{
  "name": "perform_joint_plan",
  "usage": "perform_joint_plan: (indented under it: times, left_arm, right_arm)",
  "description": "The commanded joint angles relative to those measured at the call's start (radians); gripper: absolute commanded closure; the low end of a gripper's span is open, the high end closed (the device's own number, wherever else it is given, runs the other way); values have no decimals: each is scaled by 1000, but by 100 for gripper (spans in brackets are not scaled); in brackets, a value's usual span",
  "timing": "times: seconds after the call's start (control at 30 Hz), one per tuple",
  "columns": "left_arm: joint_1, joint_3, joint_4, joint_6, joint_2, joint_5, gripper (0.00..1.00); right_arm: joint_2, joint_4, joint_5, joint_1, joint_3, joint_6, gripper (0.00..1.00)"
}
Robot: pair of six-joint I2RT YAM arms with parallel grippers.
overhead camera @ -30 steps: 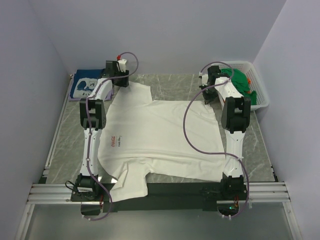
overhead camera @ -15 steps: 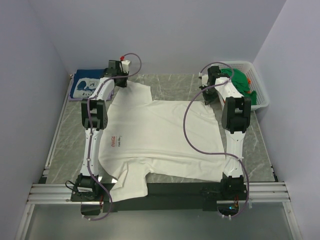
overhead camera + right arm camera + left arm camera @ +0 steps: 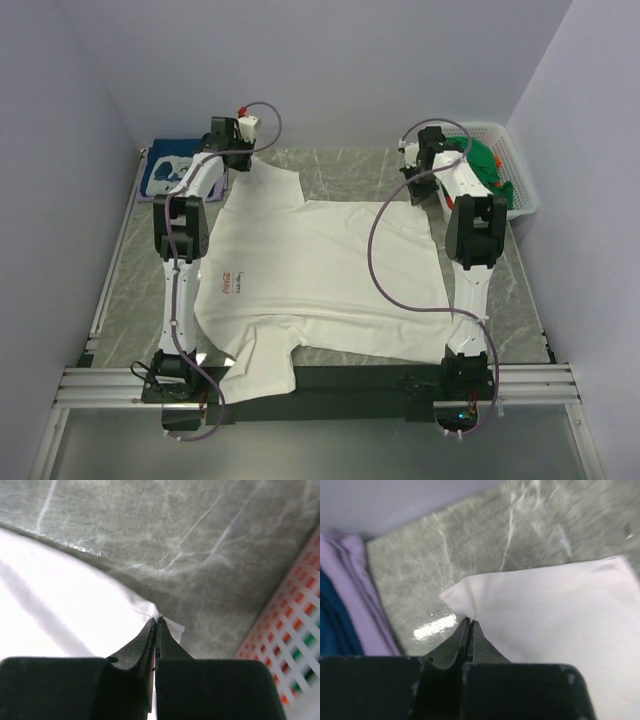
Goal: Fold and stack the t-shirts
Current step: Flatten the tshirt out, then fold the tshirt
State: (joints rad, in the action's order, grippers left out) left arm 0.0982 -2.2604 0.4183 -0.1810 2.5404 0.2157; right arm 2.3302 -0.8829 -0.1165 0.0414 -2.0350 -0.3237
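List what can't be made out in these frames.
- Top view: the print on the white t-shirt is too small to read.
- Top view: the tips of the left gripper and right gripper are hidden under their own wrists. Only the wrist views show them pinched on the shirt's edge.
- Top view: the green shirts in the basket are partly behind the right arm.
- Left wrist view: the navy shirt is cut off by the left edge.

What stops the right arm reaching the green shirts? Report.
Likely yes: the green shirts lie in the open basket beside the right gripper, but it is shut on the white t-shirt's corner and must release first.
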Motion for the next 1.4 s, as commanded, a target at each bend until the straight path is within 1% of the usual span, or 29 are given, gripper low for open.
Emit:
perform_joint_plan:
  times: [0.0,0.33,0.47,0.63,0.7,0.77,0.83,0.87,1.07,1.23,1.27,1.37]
  left_arm:
    - [-17,21,-111,-11,-157,73,100]
    - [-38,59,-141,-61,-242,128,100]
    - [-46,77,-133,-74,-276,157,100]
    - [-52,223,-165,-97,-383,178,100]
    - [-61,278,-161,-95,-416,209,100]
    - [-68,324,-167,-95,-471,223,100]
    - [-77,403,-176,-94,-534,243,100]
    - [-80,448,-173,-98,-552,247,100]
    - [-92,608,-136,-135,-696,286,100]
    - [-97,706,-105,-156,-819,306,100]
    - [-119,735,-89,-160,-834,310,100]
    - [-124,797,-61,-181,-896,317,100]
  right_arm:
    - [-120,28,11,-1,-4,-14,100]
    - [-167,48,34,-3,9,-46,100]
    - [-189,64,37,-3,44,-61,100]
    - [-239,84,31,-5,105,-87,100]
    - [-264,90,31,-5,122,-103,100]
    - [-279,93,32,-5,147,-120,100]
    - [-298,94,35,-5,168,-129,100]
    - [-304,96,35,-6,174,-138,100]
    - [-351,85,18,-9,229,-178,100]
    - [-405,94,14,-15,311,-212,100]
    - [-420,94,11,-17,321,-216,100]
    - [-451,94,2,-21,363,-233,100]
